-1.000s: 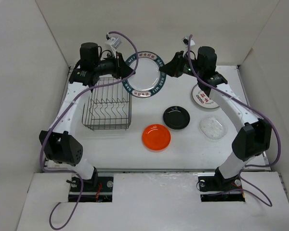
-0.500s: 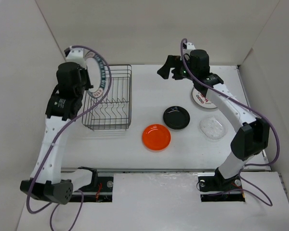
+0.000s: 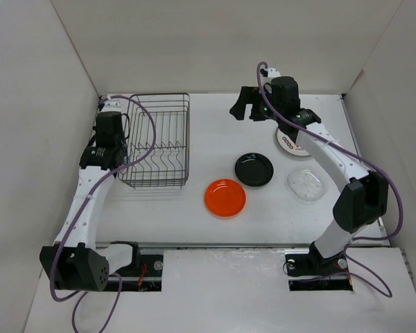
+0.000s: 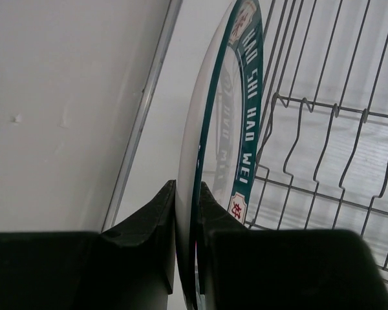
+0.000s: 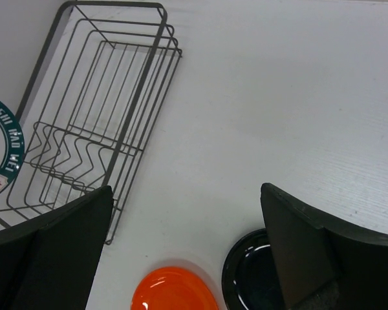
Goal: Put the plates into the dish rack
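As plate 1 of 5 is racked: left pincer (image 4: 187, 213) clamped on patterned-rim plate (image 4: 246, 129), on edge beside dish rack (image 3: 152, 179), worktop's left edge; right pincer (image 5: 186, 194) agape, idle. Next: lower between prongs (image 3: 159, 151), release.

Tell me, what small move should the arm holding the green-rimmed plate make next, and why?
Probably ease the left end effector sideways toward the middle of the dish rack. It grips the green-rimmed plate on edge beside the rack's left wires, not yet in a slot.
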`<state>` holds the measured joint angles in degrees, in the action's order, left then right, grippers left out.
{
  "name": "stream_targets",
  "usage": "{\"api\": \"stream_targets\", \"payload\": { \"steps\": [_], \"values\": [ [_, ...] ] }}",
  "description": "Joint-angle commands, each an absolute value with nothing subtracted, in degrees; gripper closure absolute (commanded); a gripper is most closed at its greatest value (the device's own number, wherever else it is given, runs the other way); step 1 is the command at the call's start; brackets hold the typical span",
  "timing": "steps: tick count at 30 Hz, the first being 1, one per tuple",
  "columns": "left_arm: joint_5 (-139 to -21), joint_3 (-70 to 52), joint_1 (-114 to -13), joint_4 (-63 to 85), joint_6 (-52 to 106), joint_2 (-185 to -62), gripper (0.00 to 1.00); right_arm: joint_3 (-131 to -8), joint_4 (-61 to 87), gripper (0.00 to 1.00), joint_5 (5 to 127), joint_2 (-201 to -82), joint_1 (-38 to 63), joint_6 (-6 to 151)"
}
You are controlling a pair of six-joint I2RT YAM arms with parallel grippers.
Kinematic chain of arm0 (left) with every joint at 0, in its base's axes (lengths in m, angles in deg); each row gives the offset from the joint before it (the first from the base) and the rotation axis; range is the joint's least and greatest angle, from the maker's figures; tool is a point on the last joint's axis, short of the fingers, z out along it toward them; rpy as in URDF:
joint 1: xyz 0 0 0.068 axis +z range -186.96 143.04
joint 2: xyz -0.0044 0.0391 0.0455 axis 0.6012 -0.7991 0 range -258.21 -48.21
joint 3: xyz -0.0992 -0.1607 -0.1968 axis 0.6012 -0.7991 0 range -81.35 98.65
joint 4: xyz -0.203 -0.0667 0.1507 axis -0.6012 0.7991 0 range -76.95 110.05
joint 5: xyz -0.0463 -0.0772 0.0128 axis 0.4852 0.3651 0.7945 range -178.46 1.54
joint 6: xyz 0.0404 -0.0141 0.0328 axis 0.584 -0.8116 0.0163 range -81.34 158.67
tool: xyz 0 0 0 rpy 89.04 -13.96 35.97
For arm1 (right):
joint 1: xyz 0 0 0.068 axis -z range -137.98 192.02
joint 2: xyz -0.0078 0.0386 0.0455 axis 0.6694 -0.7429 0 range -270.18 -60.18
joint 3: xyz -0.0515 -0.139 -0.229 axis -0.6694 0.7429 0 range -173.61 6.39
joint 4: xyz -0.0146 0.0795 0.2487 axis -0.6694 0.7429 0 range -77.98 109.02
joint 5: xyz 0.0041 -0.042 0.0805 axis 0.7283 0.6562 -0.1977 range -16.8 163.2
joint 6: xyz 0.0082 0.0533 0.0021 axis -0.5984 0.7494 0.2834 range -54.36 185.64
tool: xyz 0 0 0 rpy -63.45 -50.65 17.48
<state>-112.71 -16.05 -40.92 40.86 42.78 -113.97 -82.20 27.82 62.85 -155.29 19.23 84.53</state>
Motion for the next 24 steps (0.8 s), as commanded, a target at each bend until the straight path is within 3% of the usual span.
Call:
{"api": "stream_targets", "payload": {
  "steps": [1,24],
  "values": [
    [-110.97,-15.78,-40.3,34.06,43.41,-113.25,1.0,-80.71,26.79,0.0,62.74,-151.76,20.92,83.39],
    [-107.36,-11.03,-39.24,33.97,44.47,-114.3,1.0,-79.48,25.21,0.0,59.84,-154.13,22.07,83.92]
  ]
}}
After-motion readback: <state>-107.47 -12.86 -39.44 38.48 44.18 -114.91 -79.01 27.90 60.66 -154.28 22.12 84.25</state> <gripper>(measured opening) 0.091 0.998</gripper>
